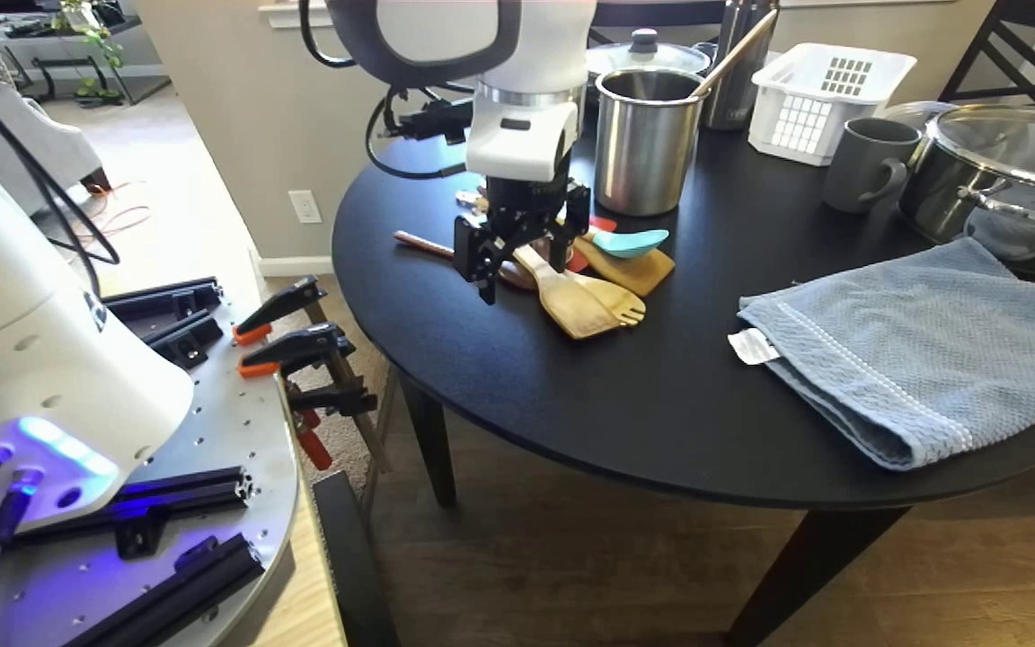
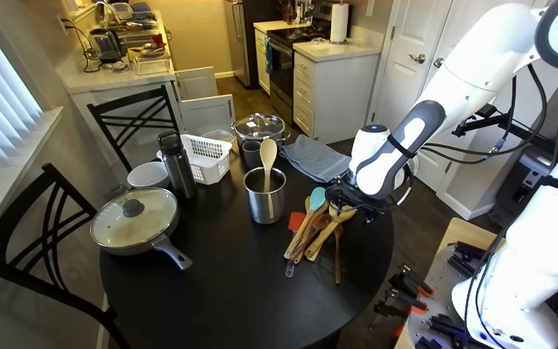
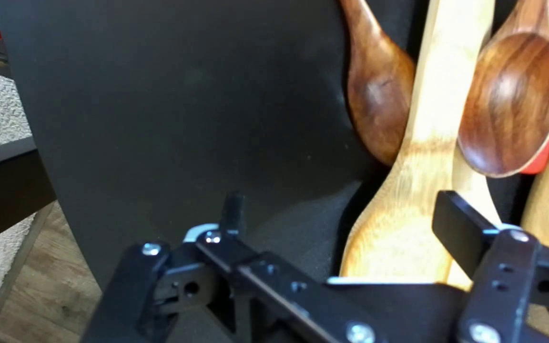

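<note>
My gripper (image 3: 346, 219) stands open over the dark round table (image 1: 661, 404), its fingers wide apart and holding nothing. In the wrist view, a pale wooden spatula (image 3: 412, 214) lies beneath, between the fingers and partly under the right one. Close by are a dark brown spoon (image 3: 381, 95) and a reddish-brown spoon (image 3: 513, 105). Other utensils share this loose pile, including a turquoise-headed spoon (image 1: 630, 243) and a red-headed tool (image 2: 296, 221). Behind the pile rises a tall steel canister (image 1: 648, 148), with a wooden spoon (image 2: 268, 154) upright in it. An exterior view mostly hides the fingers behind cables.
A folded blue towel (image 1: 922, 350), grey mug (image 1: 870, 162), lidded steel pot (image 1: 1012, 189) and white basket (image 1: 827, 99) stand across the table. A steel bottle (image 2: 178, 167) and lidded frying pan (image 2: 133, 220) are near the window side. Chairs border the table.
</note>
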`<state>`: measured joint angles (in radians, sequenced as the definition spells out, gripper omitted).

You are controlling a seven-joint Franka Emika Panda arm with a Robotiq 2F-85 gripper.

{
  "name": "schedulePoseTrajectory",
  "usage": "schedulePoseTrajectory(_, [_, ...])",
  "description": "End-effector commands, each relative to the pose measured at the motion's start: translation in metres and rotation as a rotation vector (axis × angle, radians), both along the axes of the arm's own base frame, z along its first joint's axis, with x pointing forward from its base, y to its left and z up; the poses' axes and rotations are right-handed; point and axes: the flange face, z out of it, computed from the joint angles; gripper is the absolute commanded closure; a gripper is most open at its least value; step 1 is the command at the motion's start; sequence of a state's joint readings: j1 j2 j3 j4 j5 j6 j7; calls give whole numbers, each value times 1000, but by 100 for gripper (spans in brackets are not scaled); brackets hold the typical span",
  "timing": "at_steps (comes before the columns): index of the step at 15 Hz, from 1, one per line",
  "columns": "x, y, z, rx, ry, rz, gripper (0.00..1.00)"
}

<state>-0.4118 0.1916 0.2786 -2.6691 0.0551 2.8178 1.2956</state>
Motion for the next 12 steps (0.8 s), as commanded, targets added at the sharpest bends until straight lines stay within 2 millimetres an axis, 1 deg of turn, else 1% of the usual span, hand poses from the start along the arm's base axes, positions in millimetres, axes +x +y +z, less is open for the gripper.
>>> schedulePoseTrajectory(1, [2, 0, 1, -11, 9, 19, 0])
schedulePoseTrajectory(4, [5, 7, -4, -27, 9, 44, 0])
schedulePoseTrajectory(6, [11, 10, -6, -39, 4, 66, 0])
schedulePoseTrajectory(10, [28, 9, -7, -50, -1, 84, 0])
schedulePoseTrajectory(12, [37, 8, -11, -51, 4, 92, 0])
